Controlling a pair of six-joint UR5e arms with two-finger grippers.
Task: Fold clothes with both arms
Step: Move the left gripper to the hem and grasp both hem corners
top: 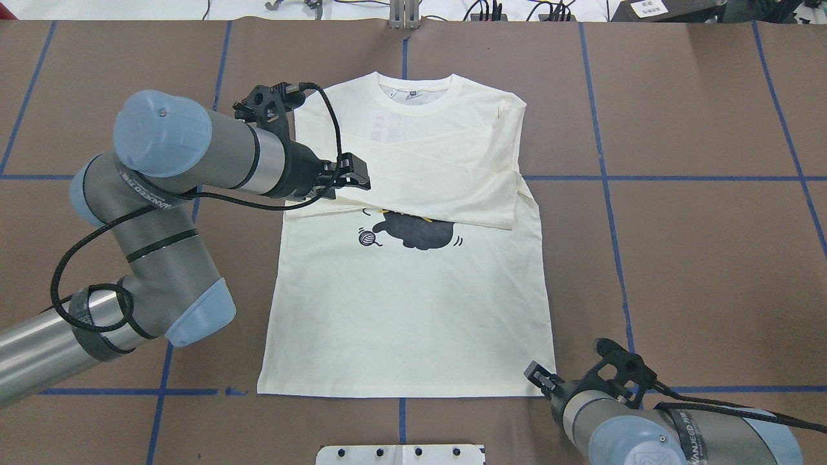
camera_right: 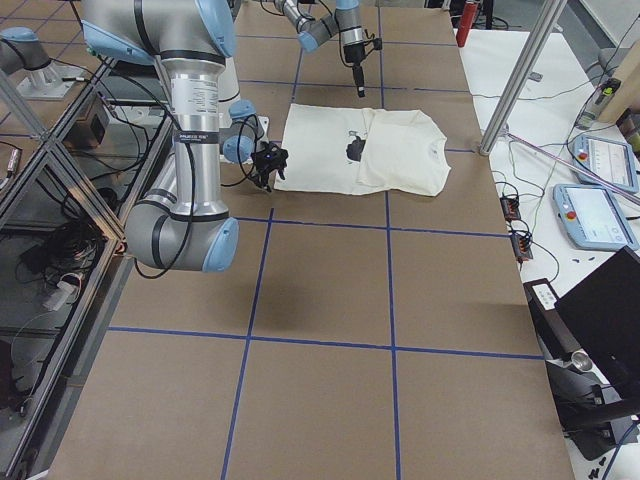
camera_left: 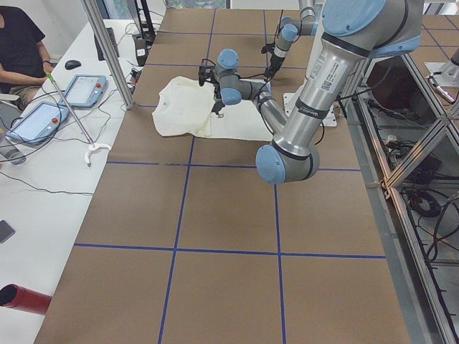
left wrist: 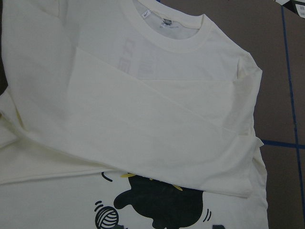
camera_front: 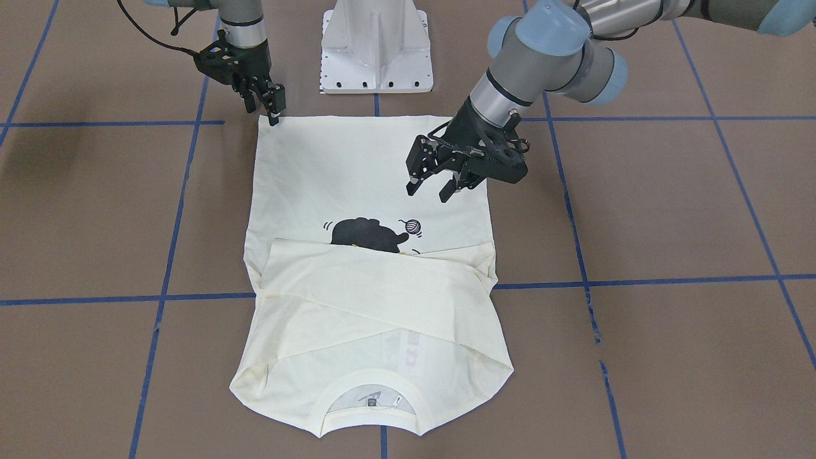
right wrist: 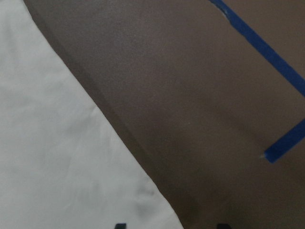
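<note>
The cream T-shirt (camera_front: pixel 357 166) lies flat, print side up, collar away from the robot. Both sleeves are folded across the chest and cover part of the black cat (top: pixel 413 232); the yarn ball (top: pixel 367 237) shows. My left gripper (camera_front: pixel 428 189) is open and empty, hovering well above the shirt's side near the folded sleeve (top: pixel 355 175). The left wrist view shows the collar and the folded sleeves (left wrist: pixel 143 119). My right gripper (camera_front: pixel 273 108) is open, low at the hem corner (top: pixel 539 378). In the right wrist view the side edge (right wrist: pixel 57 167) runs between its fingertips.
The white base pedestal (camera_front: pixel 376 44) stands just behind the hem. Blue tape lines (top: pixel 646 178) cross the brown table. In the exterior left view a person sits at a side bench with tablets (camera_left: pixel 82 89) and a thin grabber stick (camera_left: pixel 68 107).
</note>
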